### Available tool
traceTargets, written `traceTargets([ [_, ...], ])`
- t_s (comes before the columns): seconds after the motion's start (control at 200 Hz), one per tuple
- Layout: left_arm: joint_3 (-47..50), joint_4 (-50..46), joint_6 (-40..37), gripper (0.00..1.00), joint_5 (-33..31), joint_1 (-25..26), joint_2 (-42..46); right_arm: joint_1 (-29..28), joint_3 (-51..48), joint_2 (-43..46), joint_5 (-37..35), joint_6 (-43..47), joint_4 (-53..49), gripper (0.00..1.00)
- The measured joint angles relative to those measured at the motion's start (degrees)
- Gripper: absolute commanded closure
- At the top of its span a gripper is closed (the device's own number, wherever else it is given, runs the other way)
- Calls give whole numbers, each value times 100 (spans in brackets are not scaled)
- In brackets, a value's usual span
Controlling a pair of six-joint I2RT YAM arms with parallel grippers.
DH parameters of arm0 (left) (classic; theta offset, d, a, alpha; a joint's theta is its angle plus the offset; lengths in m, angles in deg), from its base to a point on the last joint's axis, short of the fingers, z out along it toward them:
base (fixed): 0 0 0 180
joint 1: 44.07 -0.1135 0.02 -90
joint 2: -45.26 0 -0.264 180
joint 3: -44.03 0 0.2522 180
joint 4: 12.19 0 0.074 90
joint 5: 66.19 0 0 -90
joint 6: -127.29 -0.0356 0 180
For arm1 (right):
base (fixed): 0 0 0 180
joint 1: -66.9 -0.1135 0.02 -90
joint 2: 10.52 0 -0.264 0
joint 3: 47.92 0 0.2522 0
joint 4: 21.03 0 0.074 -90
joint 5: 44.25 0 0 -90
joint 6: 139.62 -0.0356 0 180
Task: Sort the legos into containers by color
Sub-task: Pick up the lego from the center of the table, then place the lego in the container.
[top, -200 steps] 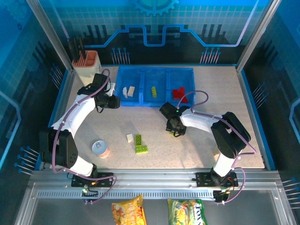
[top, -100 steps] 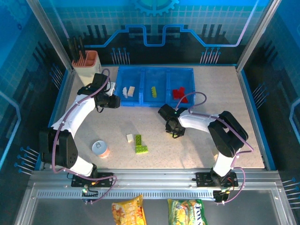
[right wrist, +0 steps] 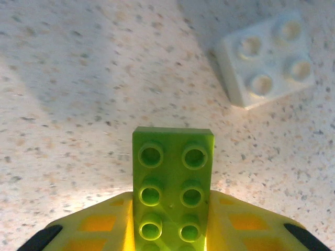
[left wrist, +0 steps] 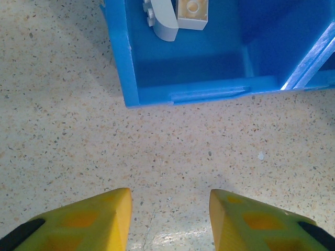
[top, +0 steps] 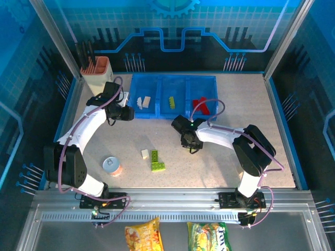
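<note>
Gripping the lime lego (right wrist: pixel 171 172) in the freshly closed right gripper (right wrist: pixel 170 212) — edging toward ten o'clock, middle container (top: pixel 172 87) next.

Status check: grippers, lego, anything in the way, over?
Left gripper open, empty, short of the blue tray. Right gripper shut on green lego. White lego loose ahead on table.

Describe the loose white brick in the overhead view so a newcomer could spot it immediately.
On the table, find the round orange-labelled can toward the near left. Just right of it lie three loose bricks: two lime green bricks together, and the white brick, the smallest, on their left, nearest the can.
</note>
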Motion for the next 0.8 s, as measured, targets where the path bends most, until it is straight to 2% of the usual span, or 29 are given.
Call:
traceTargets([
  [0.255, 0, 0, 0, 56, 0, 0, 0, -2, 575, -24, 42, 857, -28, 66],
  [0.525, 0, 0, 0, 56, 39, 0, 0, 57, 1589, -428, 83, 1679, -122, 67],
  [0.8, 0, 0, 0, 56, 42, 0, 0, 474, 2522, -999, 243, 2282, -216, 67],
])
